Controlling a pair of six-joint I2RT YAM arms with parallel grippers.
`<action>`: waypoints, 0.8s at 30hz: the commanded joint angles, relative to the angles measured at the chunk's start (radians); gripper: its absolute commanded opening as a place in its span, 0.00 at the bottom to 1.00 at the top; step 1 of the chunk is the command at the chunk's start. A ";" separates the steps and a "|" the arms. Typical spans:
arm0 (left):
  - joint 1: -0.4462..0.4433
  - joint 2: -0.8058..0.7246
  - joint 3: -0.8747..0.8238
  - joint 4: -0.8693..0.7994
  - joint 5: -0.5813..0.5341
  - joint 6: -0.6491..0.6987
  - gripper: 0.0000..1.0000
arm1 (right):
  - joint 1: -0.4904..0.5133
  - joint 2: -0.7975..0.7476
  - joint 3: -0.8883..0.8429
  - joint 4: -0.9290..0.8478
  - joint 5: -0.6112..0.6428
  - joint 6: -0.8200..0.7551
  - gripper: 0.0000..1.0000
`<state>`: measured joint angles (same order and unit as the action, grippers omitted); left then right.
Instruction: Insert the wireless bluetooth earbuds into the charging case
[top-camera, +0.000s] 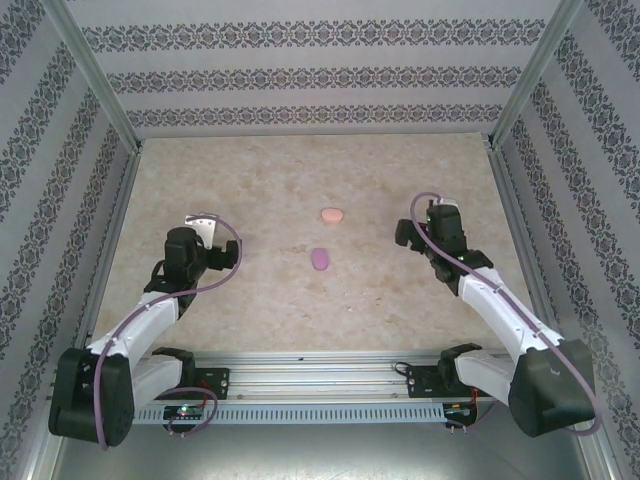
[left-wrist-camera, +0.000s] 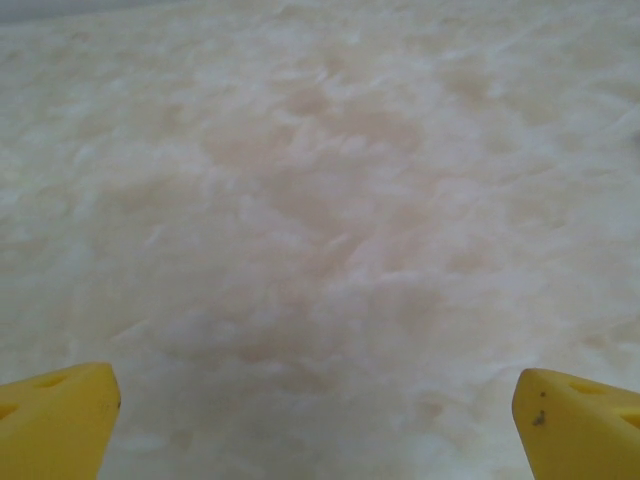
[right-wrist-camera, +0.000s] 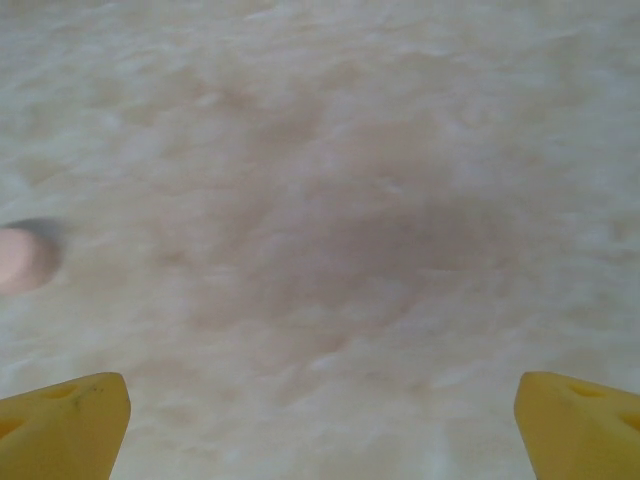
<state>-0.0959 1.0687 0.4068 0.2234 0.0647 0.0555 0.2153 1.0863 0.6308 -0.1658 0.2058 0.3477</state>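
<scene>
Presently, left tool (left-wrist-camera: 318, 420): yellow fingers (left-wrist-camera: 58, 415) spread wide, nothing held between them; low over the bare surface (top-camera: 250, 310), well to the left of the purple case (top-camera: 320, 259) and about level with it.
Right tool (right-wrist-camera: 320, 420): yellow fingers spread wide, nothing held; well to the right of the purple case and slightly beyond it.
Purple case: oval, lying on the surface between the two tools, apart from both.
Pink case (top-camera: 332, 215): oval, just beyond the purple case and a touch to its right, not touching it.
Case lids: too small to tell whether raised or down.
Patterned wall (top-camera: 300, 80): far beyond the purple case.
</scene>
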 joint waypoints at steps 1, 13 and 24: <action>0.013 0.036 -0.045 0.180 -0.134 0.042 1.00 | -0.035 -0.047 -0.117 0.223 0.135 -0.089 0.98; 0.013 0.252 -0.174 0.721 -0.143 0.149 1.00 | -0.160 0.033 -0.261 0.596 0.014 -0.208 0.98; 0.027 0.273 -0.095 0.579 -0.134 0.129 1.00 | -0.217 0.274 -0.238 0.900 -0.116 -0.272 0.98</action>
<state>-0.0826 1.3319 0.2806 0.7811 -0.0761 0.1692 0.0120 1.3174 0.3508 0.5949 0.1459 0.1200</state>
